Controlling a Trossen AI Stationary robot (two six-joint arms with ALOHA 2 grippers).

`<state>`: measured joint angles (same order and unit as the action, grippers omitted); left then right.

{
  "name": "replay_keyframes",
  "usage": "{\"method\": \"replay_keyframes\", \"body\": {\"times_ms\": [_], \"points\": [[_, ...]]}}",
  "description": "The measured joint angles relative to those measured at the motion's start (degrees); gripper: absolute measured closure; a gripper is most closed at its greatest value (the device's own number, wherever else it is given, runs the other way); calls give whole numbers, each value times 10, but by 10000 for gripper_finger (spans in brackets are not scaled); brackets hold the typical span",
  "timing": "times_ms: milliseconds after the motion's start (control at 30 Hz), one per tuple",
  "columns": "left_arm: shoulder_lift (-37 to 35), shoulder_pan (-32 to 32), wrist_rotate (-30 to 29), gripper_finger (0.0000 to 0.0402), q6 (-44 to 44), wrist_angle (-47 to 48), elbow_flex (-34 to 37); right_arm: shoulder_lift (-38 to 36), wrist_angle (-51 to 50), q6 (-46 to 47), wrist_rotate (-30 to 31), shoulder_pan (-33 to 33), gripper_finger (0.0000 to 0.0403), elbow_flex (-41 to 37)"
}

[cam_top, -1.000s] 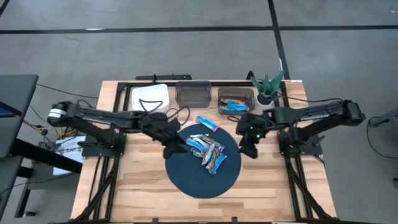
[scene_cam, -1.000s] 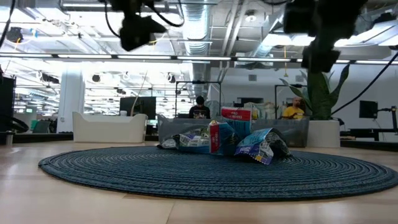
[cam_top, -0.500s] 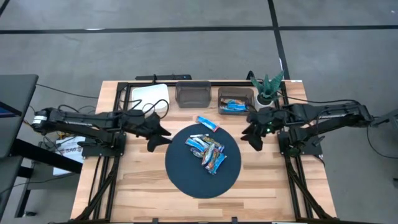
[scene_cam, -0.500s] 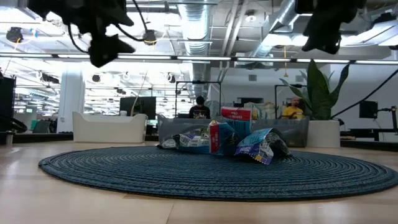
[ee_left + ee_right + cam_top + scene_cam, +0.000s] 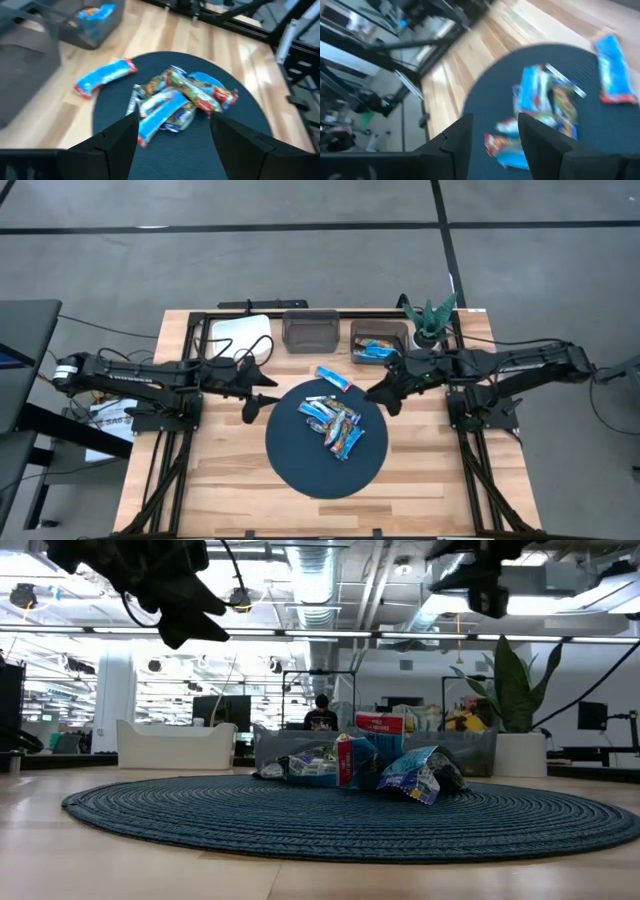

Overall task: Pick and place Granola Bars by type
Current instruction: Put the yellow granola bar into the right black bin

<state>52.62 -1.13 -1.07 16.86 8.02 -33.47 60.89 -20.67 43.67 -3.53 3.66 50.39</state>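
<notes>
**Both arms up over mat edges, jaws empty**

Left gripper (image 5: pixel 262 402) hangs in the air at the left edge of the round dark blue woven mat (image 5: pixel 300 470), jaws spread apart, nothing between them; left wrist view shows the two dark fingers (image 5: pixel 117 142) wide with the pile in the gap beyond. Right gripper (image 5: pixel 375 393) hangs at the mat's upper right edge, jaws parted too, empty; fingers (image 5: pixel 457 137) visible in right wrist view. In the low view both sit high above the worktop.

Pile of shiny wrapped granola bars (image 5: pixel 335 423), blue-white, blue-red and orange-brown wrappers, lies heaped on the mat around its upper middle, overlapping each other. One blue bar with red ends (image 5: pixel 334 379) lies alone on the light wooden worktop (image 5: pixel 220 470), just off the mat's top edge, between pile and bins. More blue wrapped bars (image 5: pixel 377 350) sit in the right dark clear bin (image 5: pixel 356 330). Middle dark clear bin (image 5: pixel 310 332) and white tray (image 5: pixel 240 335) stand along the back edge, small green potted plant (image 5: pixel 430 320) at the right of the bins.
</notes>
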Motion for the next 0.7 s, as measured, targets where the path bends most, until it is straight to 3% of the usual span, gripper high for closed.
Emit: {"method": "replay_keyframes", "body": {"times_ms": [300,433,700], "points": [[0,0,-1,164,-3,-48,0,51,86,38,-8,-4,255,0],[14,-16,30,164,-28,-40,0,63,103,44,-9,-4,255,-1],[127,-47,54,164,-101,35,-59,69,136,44,-9,-9,255,0]]}}
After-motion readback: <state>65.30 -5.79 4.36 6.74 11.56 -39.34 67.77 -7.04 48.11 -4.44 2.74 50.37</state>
